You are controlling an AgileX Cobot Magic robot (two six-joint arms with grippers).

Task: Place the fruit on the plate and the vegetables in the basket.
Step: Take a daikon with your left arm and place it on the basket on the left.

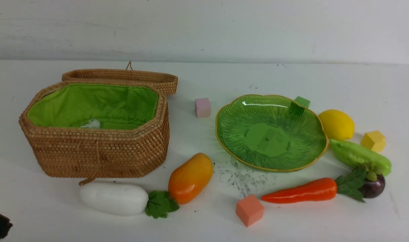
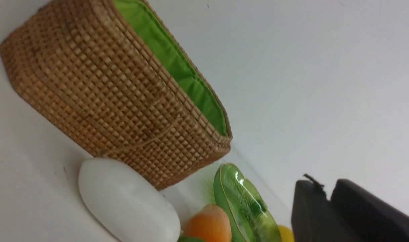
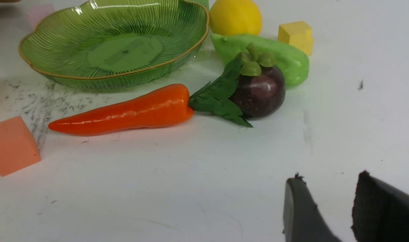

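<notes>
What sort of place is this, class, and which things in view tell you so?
Probably a robot test bench, not a kitchen: a plain white table against a blank wall, glossy toy produce like the carrot, loose foam cubes, and the right gripper open above the table.

White tabletop (image 1: 359, 87) with grey scuff marks (image 1: 241, 176), plain white wall (image 1: 204, 30) behind, even soft light.

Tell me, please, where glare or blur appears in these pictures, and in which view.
Front view: a white streak of glare lies on the far inner wall of the plate, and shadows are soft. Left wrist view: the mango at the frame's edge is blurred, the basket weave sharper. Right wrist view: highlights run along the carrot.
</notes>
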